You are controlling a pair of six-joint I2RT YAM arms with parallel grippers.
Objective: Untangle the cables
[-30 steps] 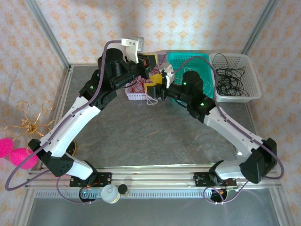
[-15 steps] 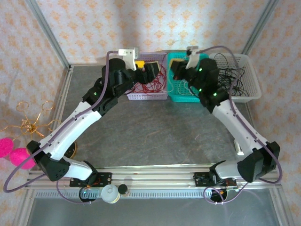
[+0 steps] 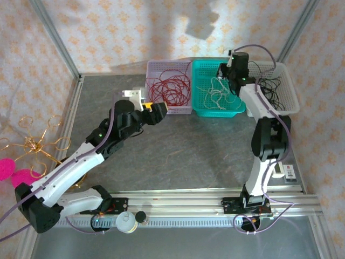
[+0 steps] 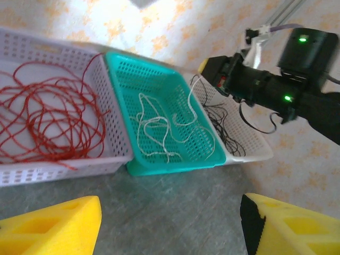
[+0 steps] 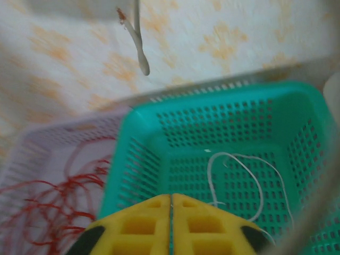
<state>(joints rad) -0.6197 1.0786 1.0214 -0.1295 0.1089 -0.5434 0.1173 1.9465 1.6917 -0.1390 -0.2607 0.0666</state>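
Note:
The cables lie apart in three baskets along the back wall. The red cable is a loose coil in the lilac basket. The white cable rests mostly in the teal basket. The black cable sits in the white basket. My left gripper hovers over the table just in front of the lilac basket, open and holding nothing. My right gripper hangs over the teal basket's back right, its yellow fingers nearly closed with the white cable hanging from them into the basket.
A gold wire stand with pink discs stands off the table's left edge. A small white bottle sits on the front rail. The grey tabletop stretches between the arms and the baskets.
The left arm has drawn back from the lilac basket toward the near left with its jaws open. The right arm has swung back and right over the teal basket, where the white cable now mostly lies.

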